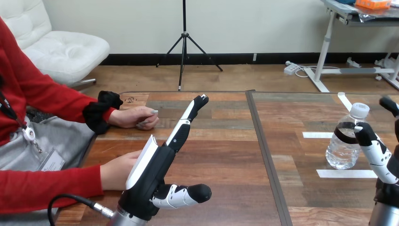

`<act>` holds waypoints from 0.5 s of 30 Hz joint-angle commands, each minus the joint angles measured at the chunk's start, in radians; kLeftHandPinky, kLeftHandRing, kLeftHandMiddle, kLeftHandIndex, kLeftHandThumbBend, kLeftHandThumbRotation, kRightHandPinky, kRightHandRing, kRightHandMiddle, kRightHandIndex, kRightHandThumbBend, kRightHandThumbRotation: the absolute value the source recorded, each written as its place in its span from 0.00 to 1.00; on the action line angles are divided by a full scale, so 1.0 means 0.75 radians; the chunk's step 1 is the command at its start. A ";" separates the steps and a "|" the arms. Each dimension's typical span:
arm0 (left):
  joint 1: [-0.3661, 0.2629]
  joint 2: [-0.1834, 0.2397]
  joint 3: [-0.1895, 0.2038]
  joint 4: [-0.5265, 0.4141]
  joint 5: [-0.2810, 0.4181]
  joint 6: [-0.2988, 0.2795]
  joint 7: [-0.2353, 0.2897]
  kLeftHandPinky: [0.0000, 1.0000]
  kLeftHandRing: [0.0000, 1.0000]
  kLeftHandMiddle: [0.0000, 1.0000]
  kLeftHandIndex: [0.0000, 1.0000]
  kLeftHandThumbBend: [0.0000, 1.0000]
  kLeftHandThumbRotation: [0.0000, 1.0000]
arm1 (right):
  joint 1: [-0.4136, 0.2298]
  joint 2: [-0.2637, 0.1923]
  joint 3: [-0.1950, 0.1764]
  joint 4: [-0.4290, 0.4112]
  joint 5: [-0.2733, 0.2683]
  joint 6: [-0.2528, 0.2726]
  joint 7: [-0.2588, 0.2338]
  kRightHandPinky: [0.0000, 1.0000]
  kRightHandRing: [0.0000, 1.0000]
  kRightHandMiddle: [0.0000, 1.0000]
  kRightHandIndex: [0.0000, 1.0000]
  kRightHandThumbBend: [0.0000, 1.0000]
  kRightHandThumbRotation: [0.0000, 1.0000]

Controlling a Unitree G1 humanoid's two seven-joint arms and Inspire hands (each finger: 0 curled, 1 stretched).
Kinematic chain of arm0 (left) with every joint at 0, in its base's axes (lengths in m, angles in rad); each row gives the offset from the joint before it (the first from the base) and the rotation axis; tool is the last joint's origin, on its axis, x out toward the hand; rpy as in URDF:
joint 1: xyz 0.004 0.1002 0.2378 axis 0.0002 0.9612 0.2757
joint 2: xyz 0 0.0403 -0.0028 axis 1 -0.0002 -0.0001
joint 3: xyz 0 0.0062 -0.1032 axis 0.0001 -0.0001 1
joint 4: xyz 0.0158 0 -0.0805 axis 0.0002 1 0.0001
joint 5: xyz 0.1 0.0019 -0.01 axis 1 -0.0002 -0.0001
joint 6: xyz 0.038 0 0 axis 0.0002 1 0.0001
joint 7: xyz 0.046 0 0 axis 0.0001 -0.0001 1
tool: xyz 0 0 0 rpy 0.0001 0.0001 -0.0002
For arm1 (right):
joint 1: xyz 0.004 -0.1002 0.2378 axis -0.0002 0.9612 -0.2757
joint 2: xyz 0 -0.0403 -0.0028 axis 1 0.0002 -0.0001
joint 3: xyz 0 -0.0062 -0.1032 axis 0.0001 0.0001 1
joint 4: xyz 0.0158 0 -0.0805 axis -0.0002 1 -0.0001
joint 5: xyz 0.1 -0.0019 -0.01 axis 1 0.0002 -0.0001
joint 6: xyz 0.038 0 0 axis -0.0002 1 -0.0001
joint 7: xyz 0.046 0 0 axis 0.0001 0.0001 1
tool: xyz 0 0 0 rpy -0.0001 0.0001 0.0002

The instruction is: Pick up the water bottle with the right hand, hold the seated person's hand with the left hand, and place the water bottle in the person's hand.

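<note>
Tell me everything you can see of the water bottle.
The water bottle is clear ribbed plastic with a white screw cap, and holds water. A dark band rings its upper body. It stands upright on the wooden table, at the right, just behind a white tape strip. The right robot hand is open near its right side, not yet gripping it.

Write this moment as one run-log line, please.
left hand: open, beside person's lower hand | right hand: near water bottle | water bottle: upright on table | handover: not done
</note>
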 commanded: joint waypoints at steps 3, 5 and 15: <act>-0.067 0.003 0.013 -0.025 -0.028 -0.008 0.000 1.00 1.00 1.00 1.00 1.00 0.87 | -0.109 -0.063 0.005 0.080 -0.040 0.026 -0.025 0.83 0.96 0.95 0.98 1.00 0.59; -0.067 0.002 0.013 -0.023 -0.030 -0.009 0.000 1.00 1.00 1.00 1.00 1.00 0.87 | -0.116 -0.075 0.011 0.104 -0.045 0.042 -0.027 0.85 0.97 0.96 0.99 1.00 0.60; -0.068 0.004 0.006 -0.024 -0.054 -0.005 -0.016 1.00 1.00 1.00 1.00 1.00 0.86 | -0.165 -0.112 0.030 0.249 -0.018 0.081 -0.014 0.97 1.00 1.00 1.00 1.00 0.60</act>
